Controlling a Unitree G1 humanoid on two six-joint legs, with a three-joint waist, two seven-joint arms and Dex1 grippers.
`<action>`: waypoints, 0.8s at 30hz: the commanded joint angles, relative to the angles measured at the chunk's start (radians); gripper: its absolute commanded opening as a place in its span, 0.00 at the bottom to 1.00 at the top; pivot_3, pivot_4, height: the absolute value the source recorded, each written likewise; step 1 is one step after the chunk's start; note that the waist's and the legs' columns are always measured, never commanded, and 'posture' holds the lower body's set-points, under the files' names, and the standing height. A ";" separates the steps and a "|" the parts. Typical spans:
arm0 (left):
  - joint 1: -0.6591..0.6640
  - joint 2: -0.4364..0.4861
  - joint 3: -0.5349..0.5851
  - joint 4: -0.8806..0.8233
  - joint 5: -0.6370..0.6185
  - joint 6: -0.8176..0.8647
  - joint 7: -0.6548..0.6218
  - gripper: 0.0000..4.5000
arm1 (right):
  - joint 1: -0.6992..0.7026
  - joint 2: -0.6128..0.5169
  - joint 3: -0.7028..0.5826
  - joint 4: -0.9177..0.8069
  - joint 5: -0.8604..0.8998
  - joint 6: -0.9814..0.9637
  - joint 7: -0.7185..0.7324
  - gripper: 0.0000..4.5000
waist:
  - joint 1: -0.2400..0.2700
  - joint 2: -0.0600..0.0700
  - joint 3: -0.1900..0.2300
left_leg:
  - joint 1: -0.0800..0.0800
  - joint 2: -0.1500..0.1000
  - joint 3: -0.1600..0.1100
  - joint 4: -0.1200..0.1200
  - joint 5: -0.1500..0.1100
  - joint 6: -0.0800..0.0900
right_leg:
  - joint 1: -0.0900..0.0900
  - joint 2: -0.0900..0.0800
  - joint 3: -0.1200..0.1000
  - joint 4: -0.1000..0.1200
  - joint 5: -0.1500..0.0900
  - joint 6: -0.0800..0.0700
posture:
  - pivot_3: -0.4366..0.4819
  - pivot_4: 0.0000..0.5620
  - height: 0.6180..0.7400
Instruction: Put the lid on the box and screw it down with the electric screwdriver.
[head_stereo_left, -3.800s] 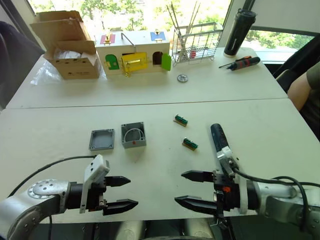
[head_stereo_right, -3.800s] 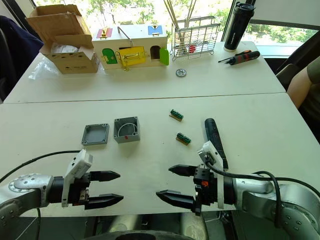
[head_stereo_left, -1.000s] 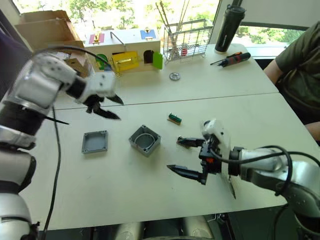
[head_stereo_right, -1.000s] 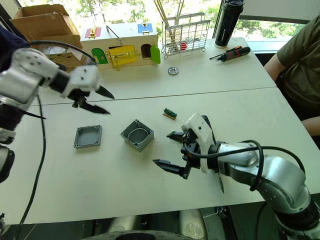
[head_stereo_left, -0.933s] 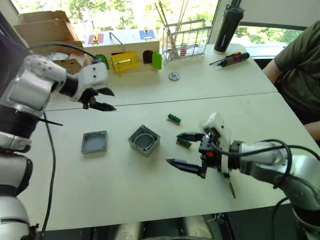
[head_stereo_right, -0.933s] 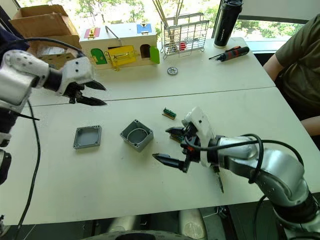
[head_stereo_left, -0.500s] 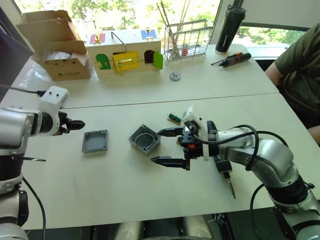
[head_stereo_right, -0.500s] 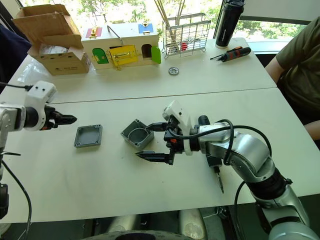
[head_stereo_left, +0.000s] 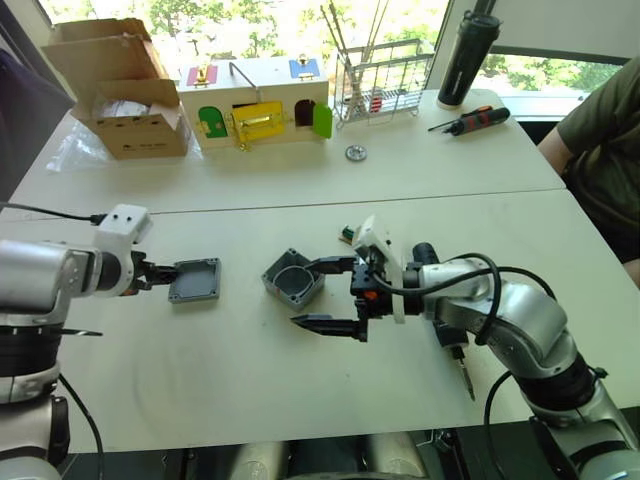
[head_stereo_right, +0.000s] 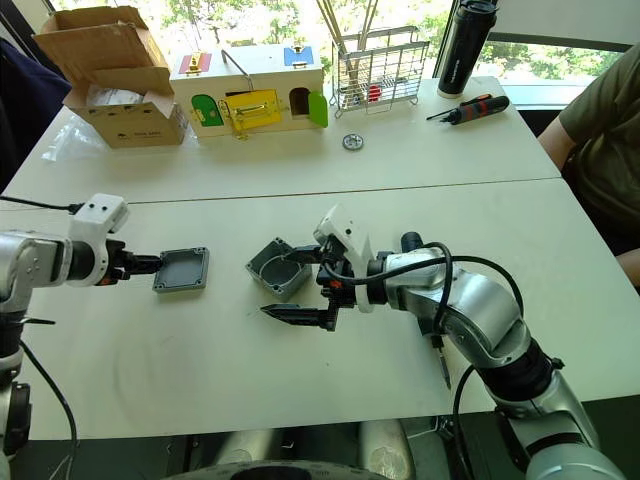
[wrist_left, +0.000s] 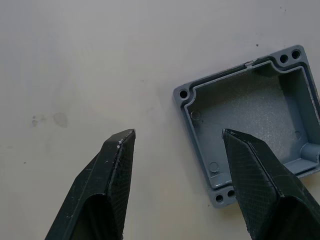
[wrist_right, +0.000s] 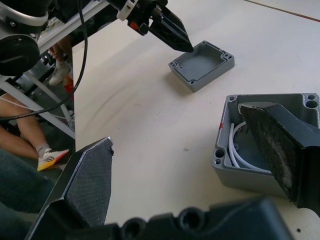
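While Both Hands Are Open

Lid (head_stereo_left: 195, 280) lies rim-up on the table (head_stereo_left: 150, 400), the left hand (wrist_left: 177, 137) part open at its edge. Right hand (head_stereo_left: 322, 295) spreads wide, one finger over the box (head_stereo_left: 292, 280); screwdriver (head_stereo_left: 447, 345) lies behind that arm.

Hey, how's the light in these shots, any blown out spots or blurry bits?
Left eye view: the windows behind the cardboard box are blown out, while the table is evenly lit. Left wrist view: the lid is sharp and the end effector fingers slightly soft. Right wrist view: the near finger is blurred.
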 joint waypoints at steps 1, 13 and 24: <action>-0.016 0.015 -0.047 0.033 0.002 -0.041 0.011 0.63 | 0.001 0.013 -0.023 -0.045 -0.004 0.003 -0.021 1.00 | -0.001 0.000 0.000 | 0.000 0.000 0.000 0.000 0.000 0.000 | 0.000 0.000 0.000 0.000 0.000 0.000 | 0.48 0.27 1.00; -0.031 -0.018 -0.121 0.117 0.011 -0.106 0.042 0.01 | 0.009 0.023 -0.056 -0.076 0.013 0.046 -0.067 1.00 | 0.001 0.002 -0.001 | 0.000 0.000 0.001 0.000 0.000 -0.001 | 0.000 0.000 0.000 0.000 0.000 0.000 | 0.48 0.27 1.00; -0.142 -0.118 0.072 0.185 -0.025 -0.355 0.056 0.01 | -0.045 0.061 -0.268 -0.002 0.128 0.069 -0.101 1.00 | 0.028 0.001 -0.002 | 0.002 -0.001 -0.001 0.000 0.002 -0.003 | 0.003 0.000 0.000 0.000 0.000 0.000 | 0.48 0.27 1.00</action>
